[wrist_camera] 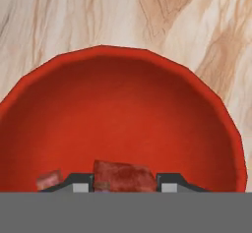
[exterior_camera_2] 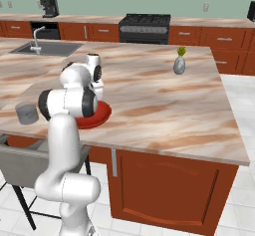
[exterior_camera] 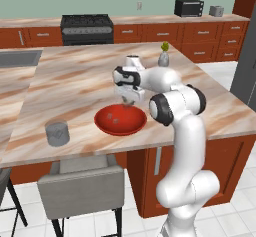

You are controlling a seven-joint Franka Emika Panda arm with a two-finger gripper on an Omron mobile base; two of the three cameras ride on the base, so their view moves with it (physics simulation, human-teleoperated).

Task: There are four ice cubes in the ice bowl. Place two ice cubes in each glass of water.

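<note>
Here, the tabletop (exterior_camera: 75, 81), a wide slab of pale marbled stone, is carrying everything in play, with a grey chair (exterior_camera: 80, 186) sitting against its near edge. The white arm (exterior_camera: 182, 131) is rising from the near right in the left base view and bending forward and down over the near part of the slab.

The red bowl (exterior_camera: 120, 119) is sitting close to the near edge, roughly in the middle of it, and the arm's hand is reaching down into it at the far rim. In the hand view the bowl's glossy red inside (wrist_camera: 123, 114) is spreading across the frame. A grey glass (exterior_camera: 57, 133) is standing to the left of the bowl, well apart from it and also near the near edge; the right base view shows it too (exterior_camera_2: 27, 113). A small grey vase (exterior_camera: 163, 58) with a green sprig is standing far back on the right.

The fingers (wrist_camera: 124, 184) are closing narrowly on one reddish ice cube (wrist_camera: 123, 175), which is sitting squarely between the two dark tips. A second ice cube (wrist_camera: 49, 179) is lying just left of them on the bowl floor. Two pale cubes (exterior_camera: 116, 119) are showing inside the bowl in the left base view.
</note>
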